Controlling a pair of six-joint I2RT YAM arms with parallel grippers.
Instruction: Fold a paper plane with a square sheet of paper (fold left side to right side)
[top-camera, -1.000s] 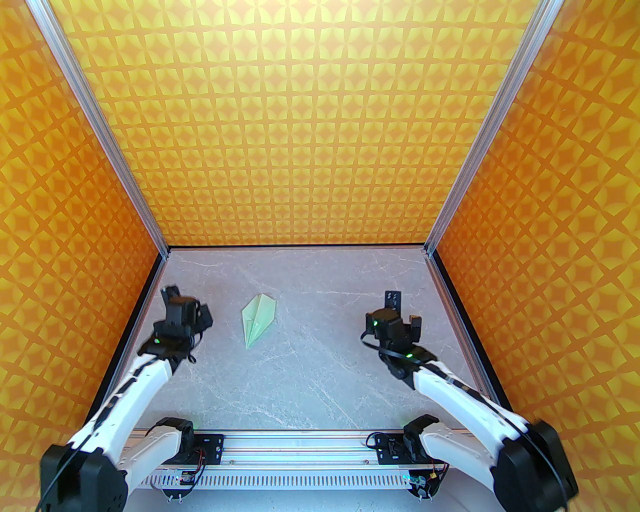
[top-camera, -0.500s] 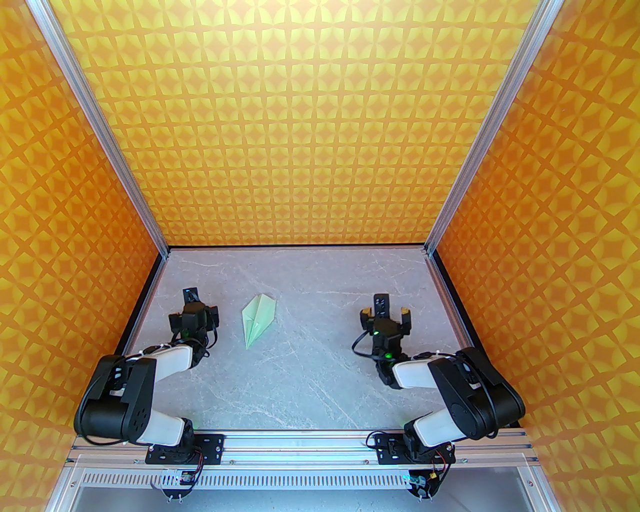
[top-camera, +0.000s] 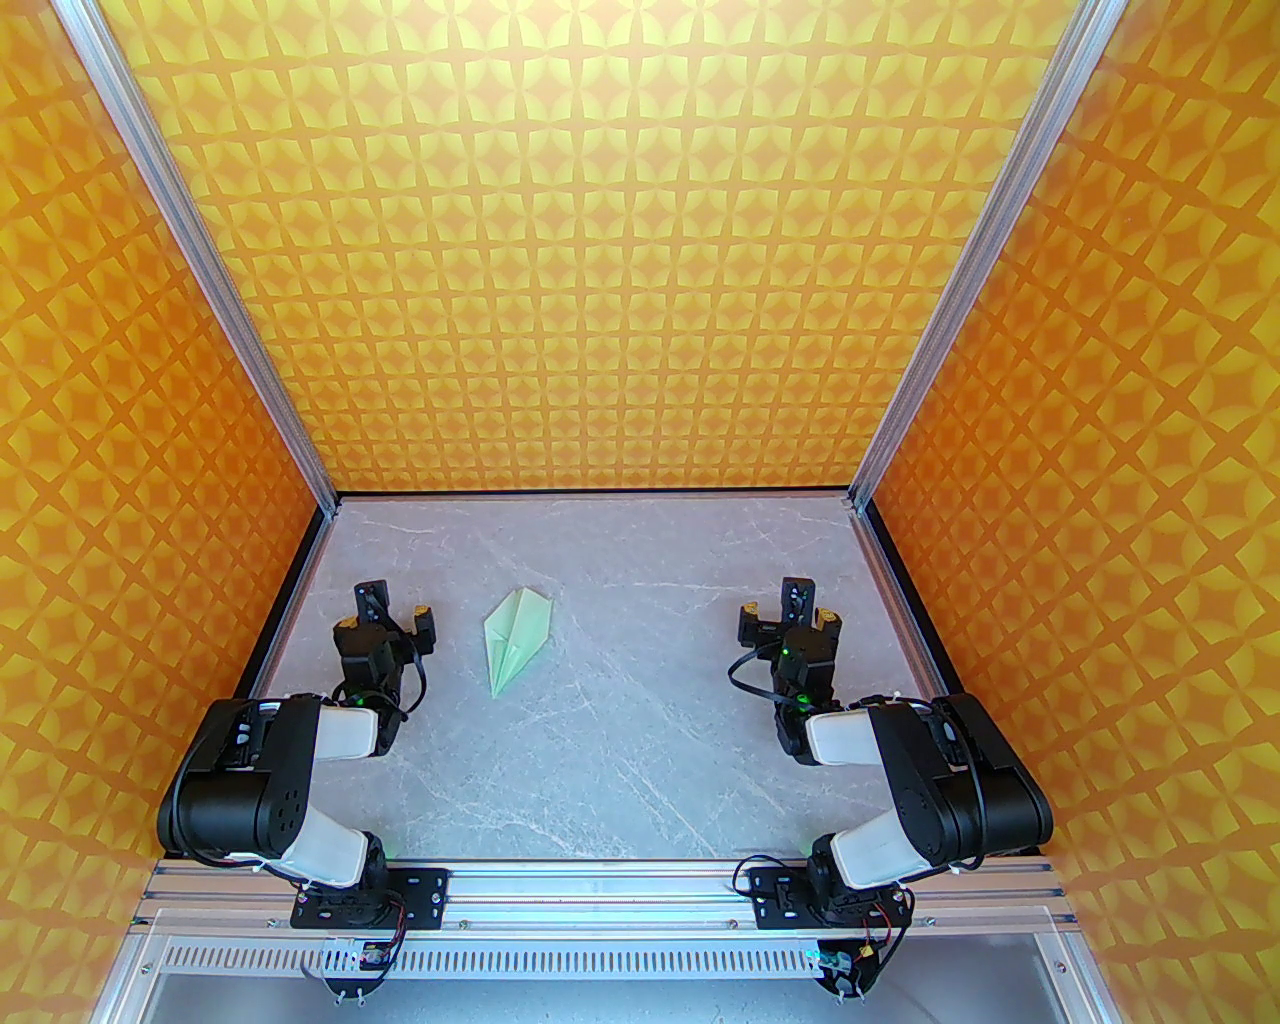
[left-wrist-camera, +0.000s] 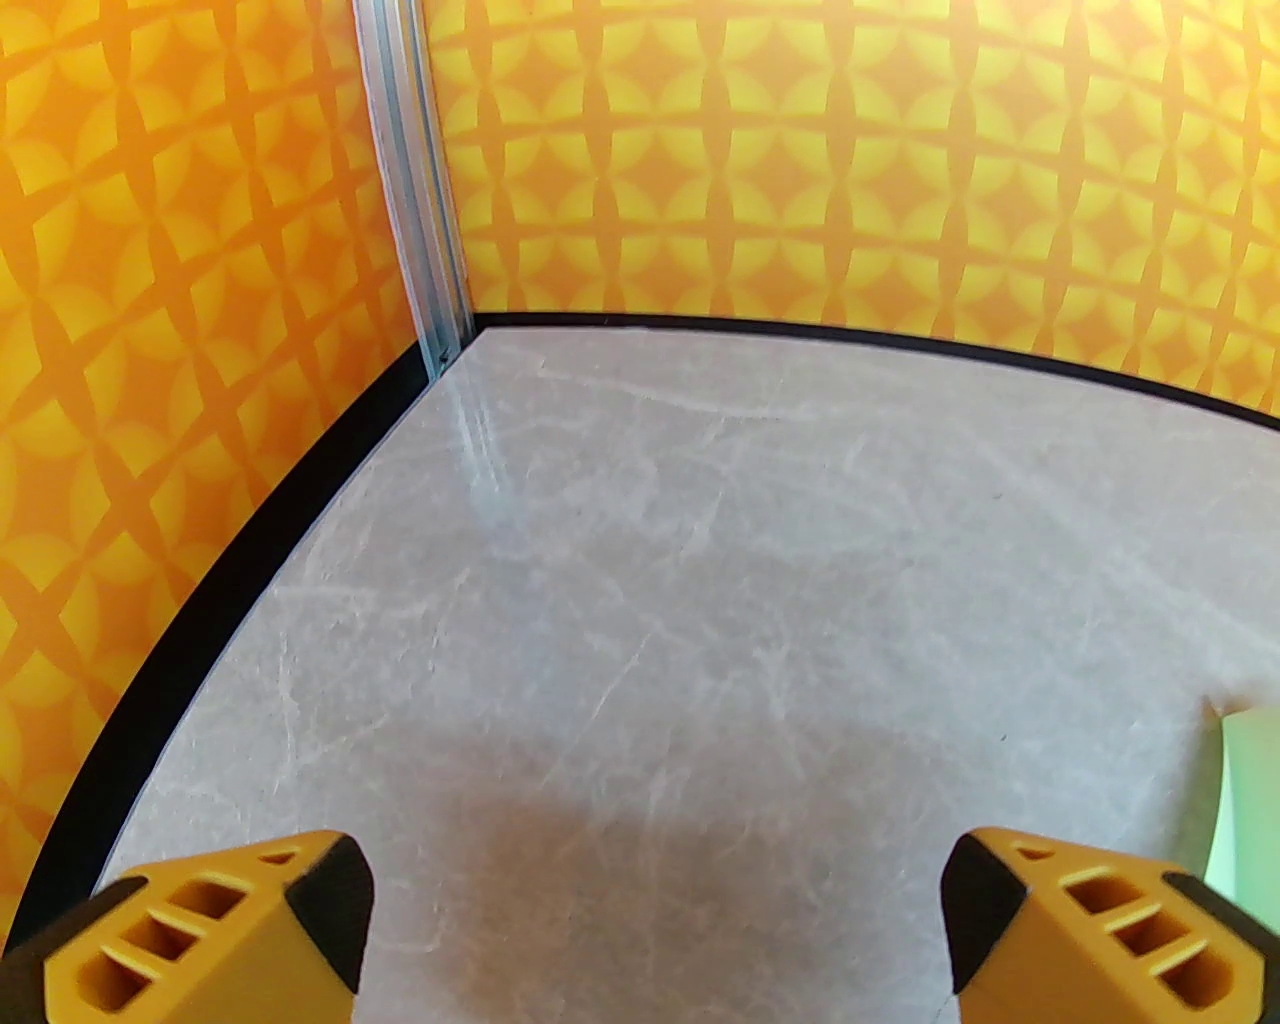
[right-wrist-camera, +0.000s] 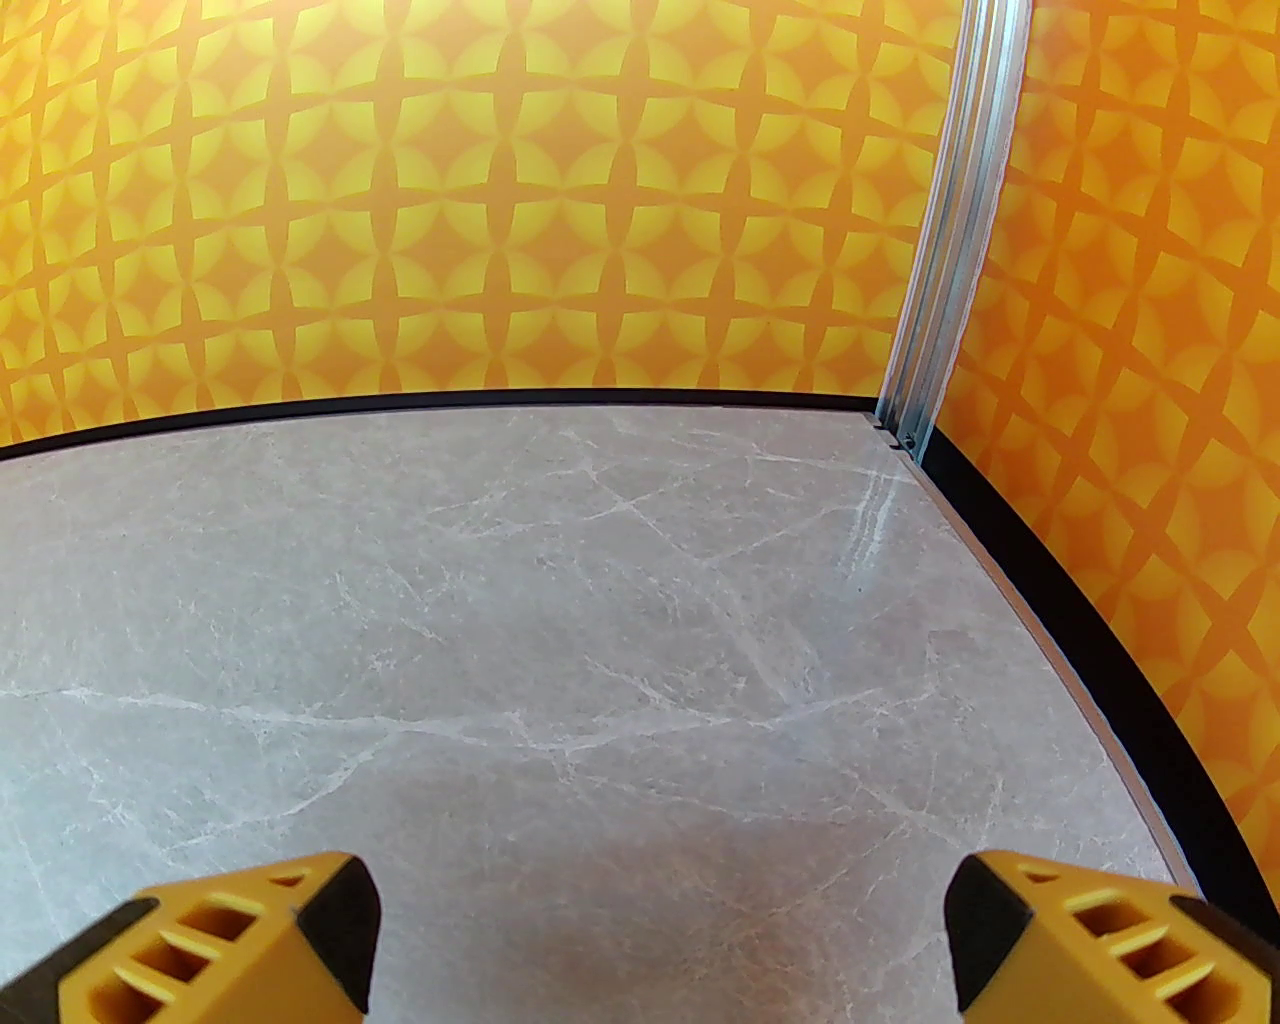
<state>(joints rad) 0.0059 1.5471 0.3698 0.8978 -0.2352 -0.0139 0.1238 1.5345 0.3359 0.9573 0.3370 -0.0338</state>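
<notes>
Orange patterned walls box in a grey marbled table (top-camera: 640, 760). From above, the paper plane (top-camera: 515, 640) lies flat, its long axis running near to far with the nose toward the arm bases. The left gripper (top-camera: 385, 615) sits just left of the plane, wide open and empty. The right gripper (top-camera: 790, 612), equally open and empty, is well off to the plane's right. Left wrist camera: the plane's edge peeks in beside the right-hand finger (left-wrist-camera: 1100, 930). Right wrist camera: fingers (right-wrist-camera: 230, 940) spread wide over the table. Since a second ago both arms have folded back; the plane hasn't budged.
</notes>
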